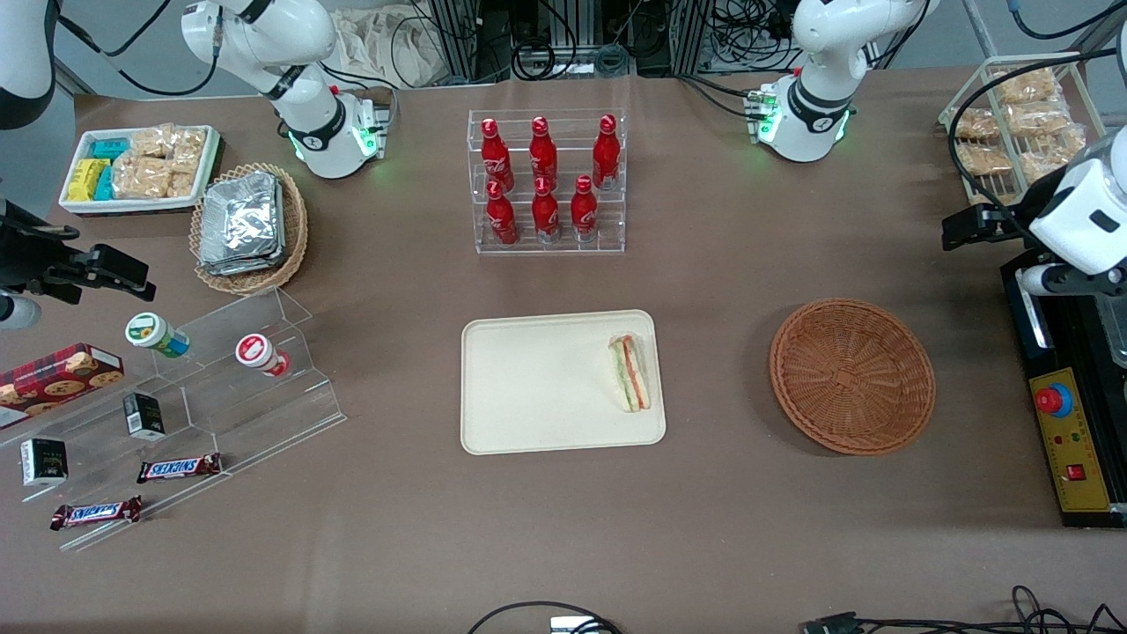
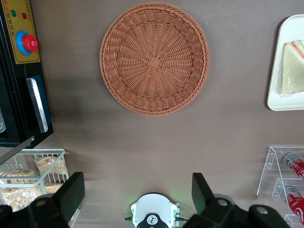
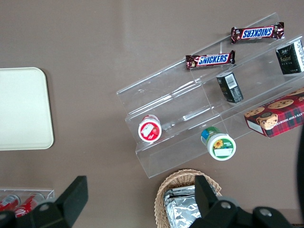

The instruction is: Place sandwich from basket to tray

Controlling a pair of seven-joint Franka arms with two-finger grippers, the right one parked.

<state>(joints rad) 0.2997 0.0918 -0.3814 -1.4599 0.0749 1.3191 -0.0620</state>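
The sandwich (image 1: pixel 630 372) lies in the tray (image 1: pixel 528 387), by the tray's edge nearest the basket (image 1: pixel 851 376). The basket has nothing in it. The claw (image 2: pixel 137 197) hangs wide open above the table (image 1: pixel 704 264), near the working arm's end, and holds nothing. Red bottles (image 1: pixel 543 180) stand in a clear rack (image 1: pixel 548 242).
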